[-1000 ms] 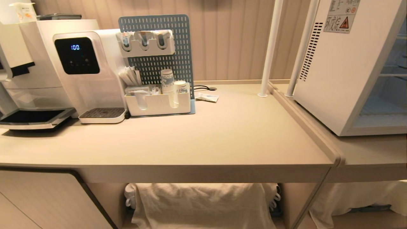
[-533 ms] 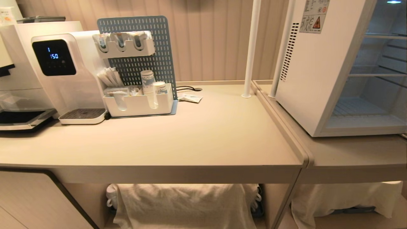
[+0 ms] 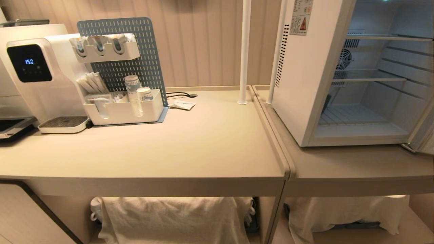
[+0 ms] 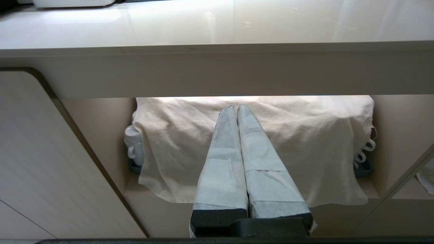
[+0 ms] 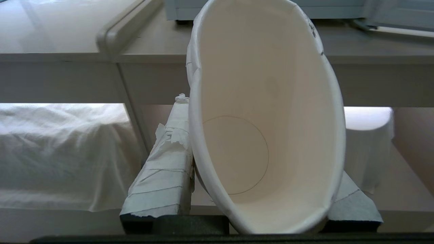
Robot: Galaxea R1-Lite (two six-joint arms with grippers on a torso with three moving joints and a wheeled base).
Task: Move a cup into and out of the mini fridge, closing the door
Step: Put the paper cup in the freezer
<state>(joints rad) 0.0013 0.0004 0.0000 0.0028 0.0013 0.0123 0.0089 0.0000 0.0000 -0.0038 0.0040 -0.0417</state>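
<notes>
The cup (image 5: pixel 268 118) lay squeezed between the right claw (image 5: pixel 257 189) and its taped fingers (image 5: pixel 162 176), below counter (image 3: pixel 203 149) level; it was empty. The mini fridge (image 3: pixel 305 84) stood open on the counter's right side, its shelves bare but for a dark container at the bottom left, its door (image 3: pixel 423 135) swung out at the edge of view. This looked like the carry stage; next the cup must rise onto a shelf. The left claw (image 4: pixel 236 112) was pressed closed, empty, pointing under the counter.

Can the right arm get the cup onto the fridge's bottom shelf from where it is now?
Probably yes. The mini fridge stands open, its bottom shelf bare but for a dark container at the left. But the right gripper, holding the cup, sits below the counter edge, so it must rise first.
</notes>
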